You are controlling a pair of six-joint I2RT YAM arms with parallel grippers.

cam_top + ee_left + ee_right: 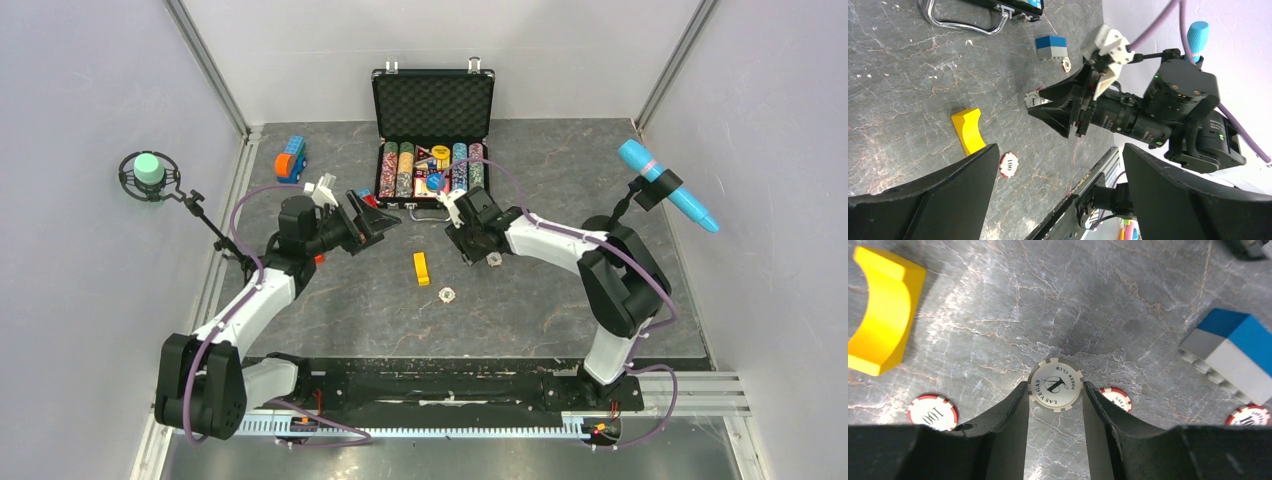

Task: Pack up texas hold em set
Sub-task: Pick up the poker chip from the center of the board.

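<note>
Now the right hand [1055,388] pinches a pale chip [1055,382] at frame centre. Its thin edge could slip out, I think.

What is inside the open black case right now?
The case holds rows of coloured chips either side of a middle compartment with yellow, blue and red pieces. Whatever lies beneath them is covered. Foam lines the lid.

Grey-edged poker chip [1055,384], centre of right wrist view: "LAS VEGAS POKER CLUB" round rim, large "1" in middle. Red-edged chip [932,412], lower left: "100". Second red-edged chip [1114,396], half hidden: "LAS", rest unreadable.
</note>
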